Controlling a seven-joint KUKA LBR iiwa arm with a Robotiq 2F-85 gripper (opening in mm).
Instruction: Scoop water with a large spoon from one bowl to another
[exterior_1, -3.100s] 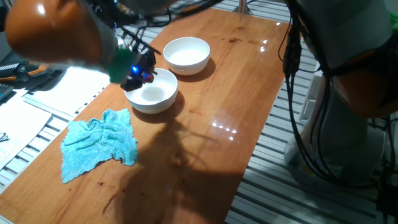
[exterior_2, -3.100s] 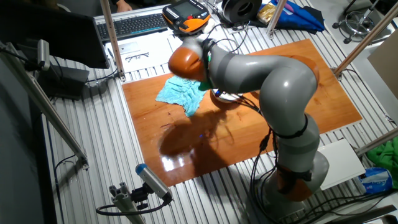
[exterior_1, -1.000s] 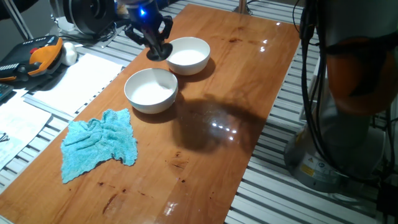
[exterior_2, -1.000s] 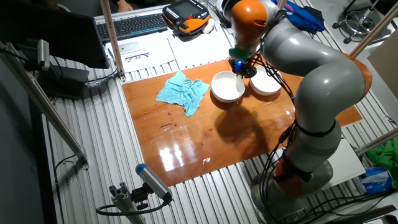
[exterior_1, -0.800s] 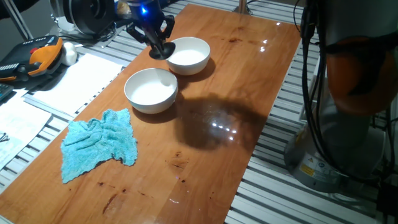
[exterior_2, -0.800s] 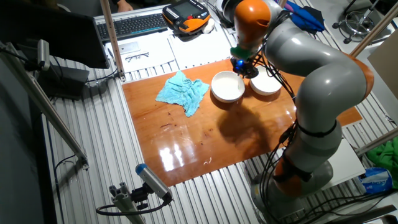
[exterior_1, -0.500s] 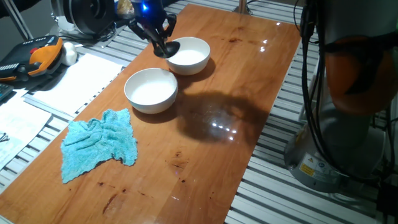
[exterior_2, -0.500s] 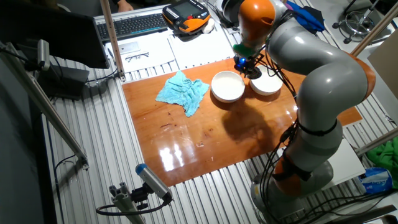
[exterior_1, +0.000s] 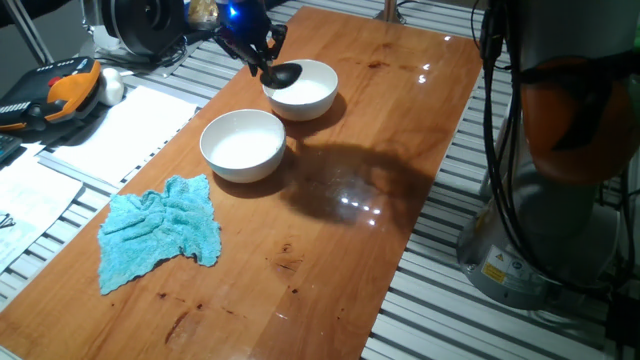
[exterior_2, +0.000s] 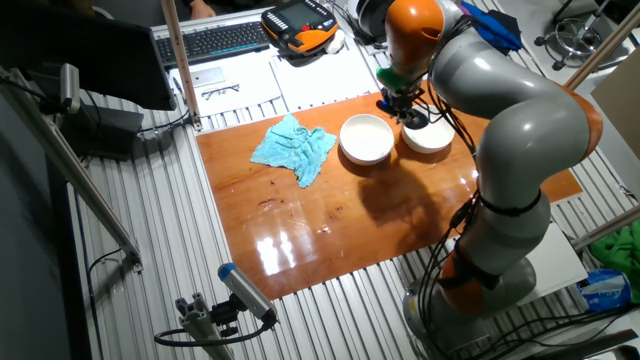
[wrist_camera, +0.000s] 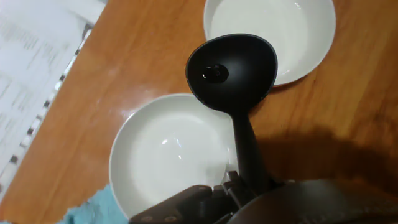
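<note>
Spoon (wrist_camera: 233, 71): black ladle, handle clamped in the gripper (wrist_camera: 239, 183) at bottom of hand view, cup sticking out well ahead of the fingers, open side up, a small glint inside. Cup hangs over the gap btwn the two white bowls, overlapping the rim of the far bowl (wrist_camera: 298, 50); near bowl (wrist_camera: 168, 155) sits under the handle. Water: can't make it out against the white. Fixed view: spoon cup (exterior_1: 283, 75) above far bowl's left rim (exterior_1: 312, 68), near bowl (exterior_1: 243, 145) beside it, blue cloth (exterior_1: 160, 230) apart on the wooden table (exterior_1: 400, 150).

i'm in a robotics lab: aluminium-profile bench (exterior_2: 150, 250), keyboard (exterior_2: 215, 40), teach pendant (exterior_2: 300, 25), loose cables (exterior_2: 100, 265) around my wooden table (exterior_1: 400, 130).
</note>
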